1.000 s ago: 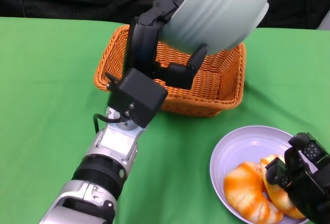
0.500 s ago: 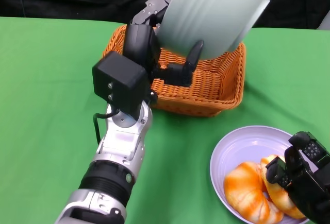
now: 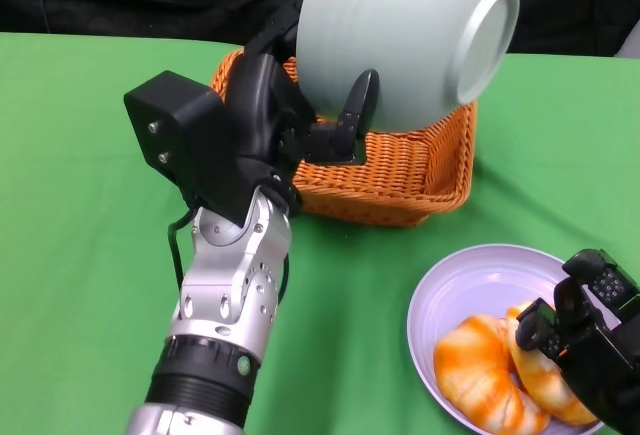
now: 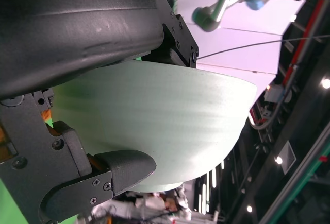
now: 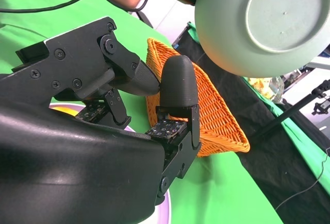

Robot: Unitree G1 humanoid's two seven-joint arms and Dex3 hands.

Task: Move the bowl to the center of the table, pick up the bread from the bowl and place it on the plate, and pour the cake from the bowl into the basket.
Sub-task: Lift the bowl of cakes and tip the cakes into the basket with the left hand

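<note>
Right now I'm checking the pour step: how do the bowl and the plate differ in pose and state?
The bowl is held in the air by the left hand, tipped over the basket, base showing; the plate lies flat on the table. The bowl is pale green, the plate lilac. The plate holds bread; the bowl's inside is hidden. Both are round dishes.

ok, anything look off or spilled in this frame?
Nothing spilled. The bowl is tipped far over above the basket in the left hand, which fits the pour. The bread lies on the plate, the right hand beside it.
</note>
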